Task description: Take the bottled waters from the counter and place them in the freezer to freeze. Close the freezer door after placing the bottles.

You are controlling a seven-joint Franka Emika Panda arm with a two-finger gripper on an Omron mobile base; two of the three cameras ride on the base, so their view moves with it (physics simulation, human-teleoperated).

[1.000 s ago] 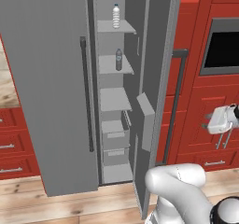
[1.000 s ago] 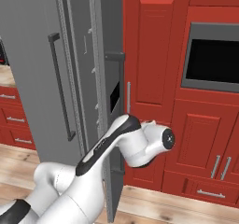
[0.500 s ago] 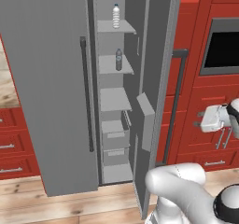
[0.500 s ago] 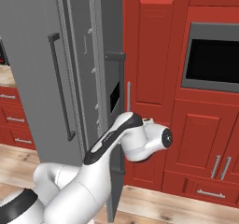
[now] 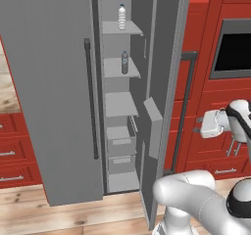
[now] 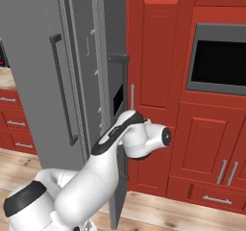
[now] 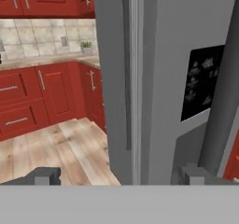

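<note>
Inside the freezer (image 5: 122, 146), both water bottles (image 5: 122, 16) sit on the top two shelves, so only closing is left: the empty claw (image 7: 119, 176), spread wide, hovers at the open door's (image 5: 164, 82) edge.

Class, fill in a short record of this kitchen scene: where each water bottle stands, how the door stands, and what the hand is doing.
upper bottle: upright on the freezer's top shelf
lower bottle: upright on the next shelf down
open door: ajar, edge toward the camera, carries a black dispenser panel
hand: open, empty, right of the open door beside its long handle
task state: both bottles inside, door not yet shut
</note>
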